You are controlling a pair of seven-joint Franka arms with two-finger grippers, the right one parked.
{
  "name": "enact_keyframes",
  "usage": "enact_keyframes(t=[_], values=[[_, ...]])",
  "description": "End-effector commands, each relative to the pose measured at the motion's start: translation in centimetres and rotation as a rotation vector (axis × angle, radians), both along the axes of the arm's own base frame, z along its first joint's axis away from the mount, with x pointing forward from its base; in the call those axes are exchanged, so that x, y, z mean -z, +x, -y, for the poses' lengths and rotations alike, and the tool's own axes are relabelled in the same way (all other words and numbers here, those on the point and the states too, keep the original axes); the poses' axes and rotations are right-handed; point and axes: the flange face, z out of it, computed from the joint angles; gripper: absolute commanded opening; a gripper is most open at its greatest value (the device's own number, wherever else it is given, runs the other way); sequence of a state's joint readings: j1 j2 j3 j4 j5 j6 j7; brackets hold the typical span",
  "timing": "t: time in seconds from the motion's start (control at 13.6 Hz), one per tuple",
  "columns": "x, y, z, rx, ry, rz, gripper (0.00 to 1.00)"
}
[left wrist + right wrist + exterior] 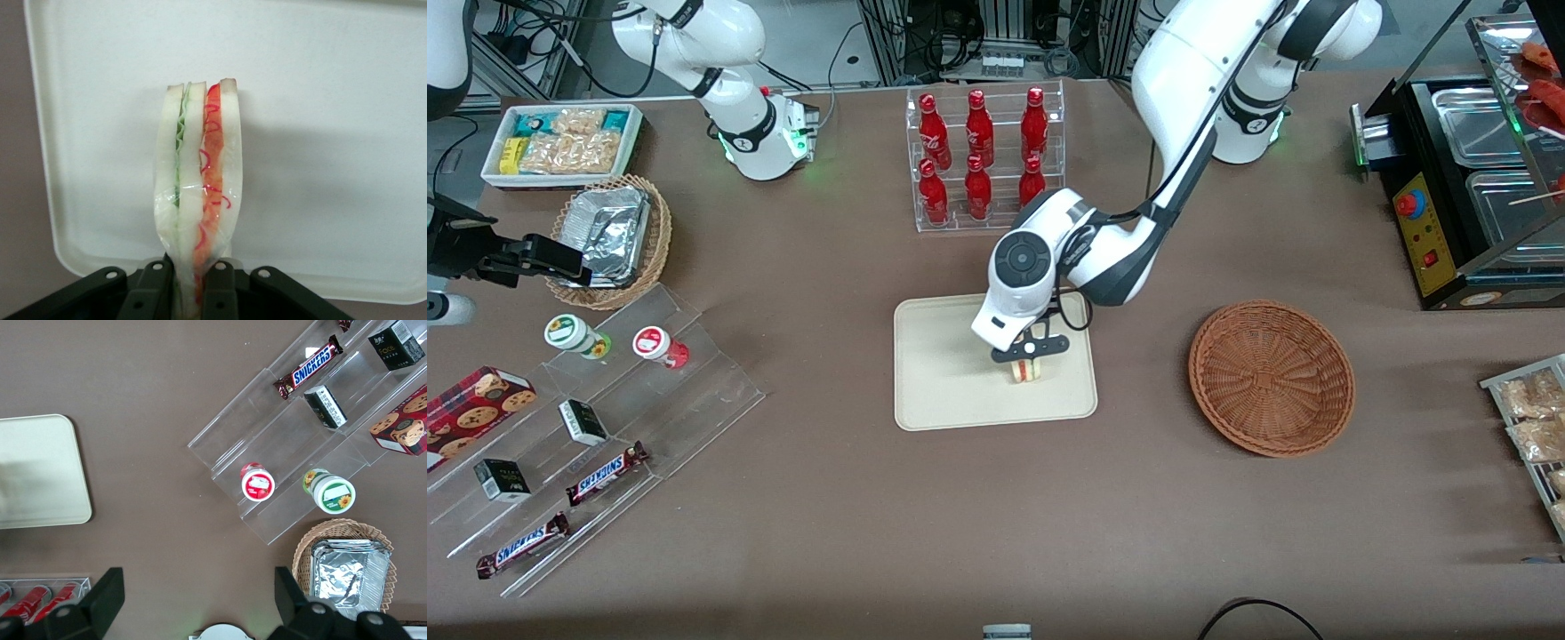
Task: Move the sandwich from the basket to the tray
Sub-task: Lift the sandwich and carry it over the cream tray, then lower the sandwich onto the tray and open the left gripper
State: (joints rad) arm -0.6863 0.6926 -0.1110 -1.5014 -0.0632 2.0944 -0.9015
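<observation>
The sandwich is a pale bread wedge with green and red filling, wrapped in clear film. My left gripper is shut on its narrow end and holds it over the cream tray, low above the tray's surface. The black fingers press both sides of the wedge. The reddish-brown wicker basket lies on the table toward the working arm's end, beside the tray, with nothing in it.
A clear rack of red bottles stands farther from the front camera than the tray. Clear stepped shelves with snacks and a foil-lined wicker basket lie toward the parked arm's end. A black appliance stands at the working arm's end.
</observation>
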Motion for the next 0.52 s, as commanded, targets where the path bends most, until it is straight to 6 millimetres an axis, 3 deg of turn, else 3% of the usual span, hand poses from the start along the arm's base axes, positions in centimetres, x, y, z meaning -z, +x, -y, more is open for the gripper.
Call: enact_keyframes(t=[0.0, 0.44], values=[[0.36, 1.35, 2.01, -0.015, -0.019, 0.001, 0.00], [1.08, 1.32, 2.65, -0.010, -0.041, 0.017, 0.00]])
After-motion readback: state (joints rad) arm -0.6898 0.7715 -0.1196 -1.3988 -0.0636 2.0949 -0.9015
